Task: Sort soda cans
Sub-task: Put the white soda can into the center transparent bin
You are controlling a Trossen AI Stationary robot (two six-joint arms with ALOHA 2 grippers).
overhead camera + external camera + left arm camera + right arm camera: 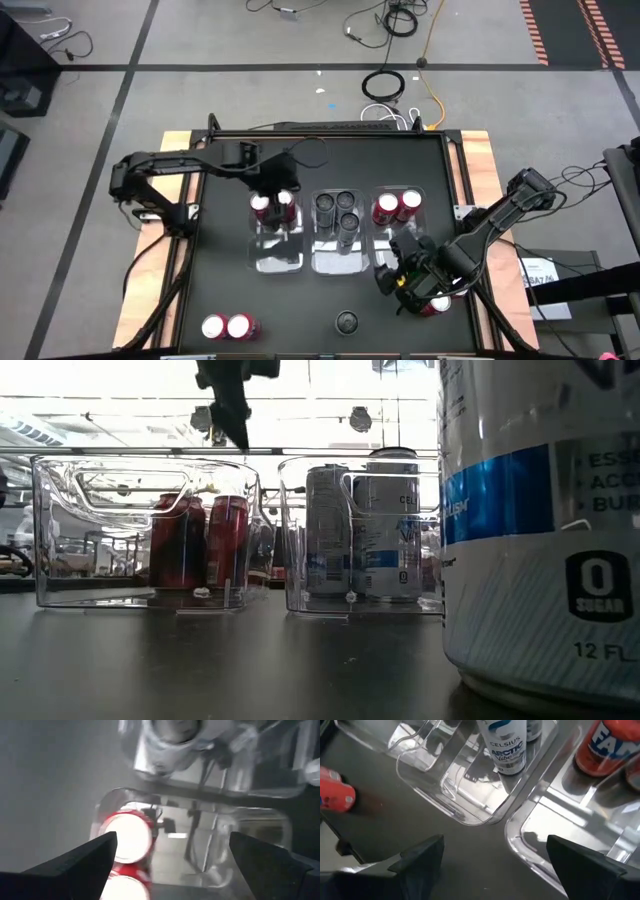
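Observation:
Three clear bins stand side by side mid-table. The left bin (276, 250) holds two red soda cans (272, 207) at its far end. The middle bin (335, 255) holds three grey-topped white-and-blue cans (340, 208). The right bin (388, 235) holds two red cans (397, 207). My left gripper (276, 192) hangs open above the left bin's red cans (127, 835), pointing down and touching nothing. My right gripper (400, 272) stands open over the table off the near ends of the middle and right bins (535, 825), with nothing between its fingers.
Two red cans (226, 326) stand at the table's near left. One grey-topped can (346, 321) stands near the front edge and fills the right of the low view (540, 530). Two more red cans show under my right arm. The bins' near halves hold nothing.

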